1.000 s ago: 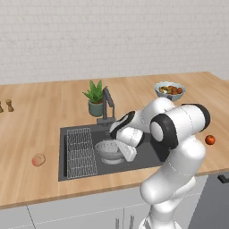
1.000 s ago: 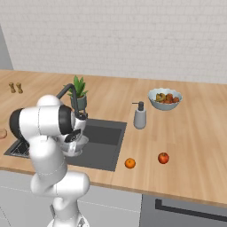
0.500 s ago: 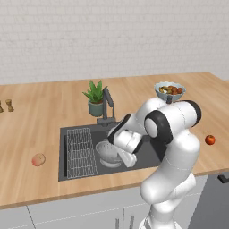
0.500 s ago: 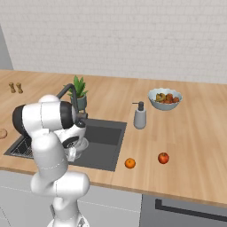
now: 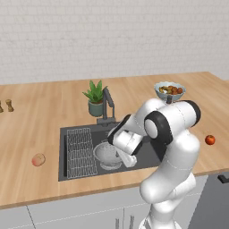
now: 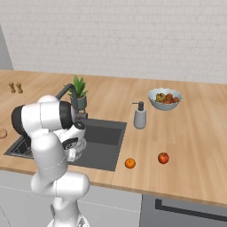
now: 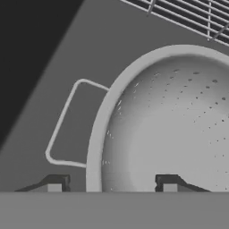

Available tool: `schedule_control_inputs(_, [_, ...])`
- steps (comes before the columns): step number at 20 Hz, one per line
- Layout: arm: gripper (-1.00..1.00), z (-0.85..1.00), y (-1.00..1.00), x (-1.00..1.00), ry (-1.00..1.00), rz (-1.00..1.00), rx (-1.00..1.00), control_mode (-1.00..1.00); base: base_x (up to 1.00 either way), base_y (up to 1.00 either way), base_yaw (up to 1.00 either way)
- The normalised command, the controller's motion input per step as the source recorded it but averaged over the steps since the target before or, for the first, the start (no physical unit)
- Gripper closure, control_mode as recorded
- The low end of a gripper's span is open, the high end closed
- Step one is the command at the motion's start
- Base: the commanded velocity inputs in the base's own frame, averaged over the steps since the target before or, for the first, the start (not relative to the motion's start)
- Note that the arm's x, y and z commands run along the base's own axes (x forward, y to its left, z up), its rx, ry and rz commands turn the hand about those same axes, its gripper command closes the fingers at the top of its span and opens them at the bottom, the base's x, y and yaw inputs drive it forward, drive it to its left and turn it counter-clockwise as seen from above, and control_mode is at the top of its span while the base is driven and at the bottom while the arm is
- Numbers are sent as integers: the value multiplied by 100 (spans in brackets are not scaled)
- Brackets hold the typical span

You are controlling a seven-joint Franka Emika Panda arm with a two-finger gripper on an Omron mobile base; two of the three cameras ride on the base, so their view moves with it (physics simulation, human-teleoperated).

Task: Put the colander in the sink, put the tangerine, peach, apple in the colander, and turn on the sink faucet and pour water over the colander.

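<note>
the colander sits in the sink beside the wire rack — the fingers stand apart, straddling its rim, gripping nothing; peach on the tabletop.

Colander in sink beside rack; peach on counter left.

The gripper was shut tight on the colander's rim a second ago. Now its fingers have spread apart, one on each side of the rim. The arm has dropped lower, and the colander has gone down onto the sink floor.
</note>
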Motion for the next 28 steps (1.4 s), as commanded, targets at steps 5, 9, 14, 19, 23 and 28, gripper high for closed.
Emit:
schedule_control_inputs(5, [-100, 56, 0, -1, 3, -4, 0, -100, 0, 0, 0])
schedule_control_inputs(9, [-100, 87, -5, -25, 5, -18, 0, -100, 0, 0, 0])
schedule_control_inputs(14, [-100, 75, -10, -40, 4, -31, 0, -100, 0, 0, 0])
schedule_control_inputs(19, [-100, 56, -32, -53, 6, -40, 0, -100, 0, 0, 0])
schedule_control_inputs(23, [-100, 80, -21, -21, 11, -44, 0, -100, 0, 0, 0])
schedule_control_inputs(28, [-100, 62, -41, -40, 12, -44, 0, -100, 0, 0, 0])
